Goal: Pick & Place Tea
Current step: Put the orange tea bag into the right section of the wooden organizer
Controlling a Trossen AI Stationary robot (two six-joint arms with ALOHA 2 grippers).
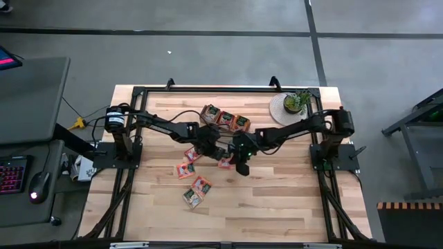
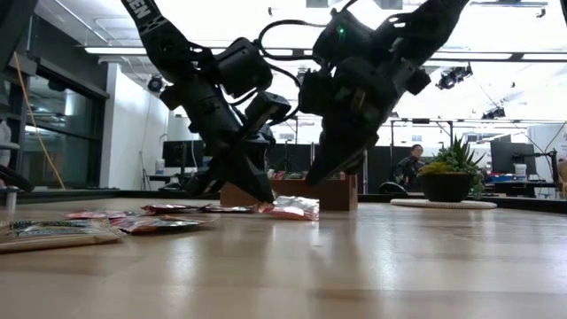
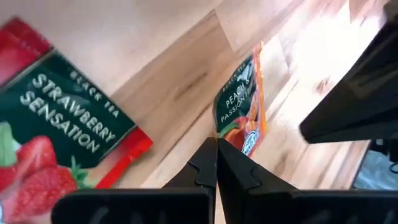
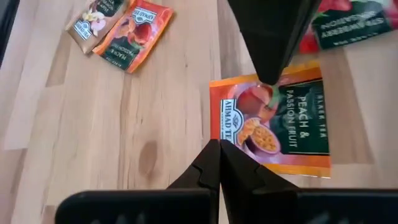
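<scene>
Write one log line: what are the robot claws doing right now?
left claw: shut, at peach tea | right claw: shut, empty, beside peach tea | tray: some tea inside

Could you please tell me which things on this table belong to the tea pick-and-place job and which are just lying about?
Job:
- loose tea sachets
- peach and passion fruit sachet
- strawberry sachet
- wooden tray
- left end effector and right end effector, both shut

Lying about:
- potted plant
- round mat beneath it
</scene>
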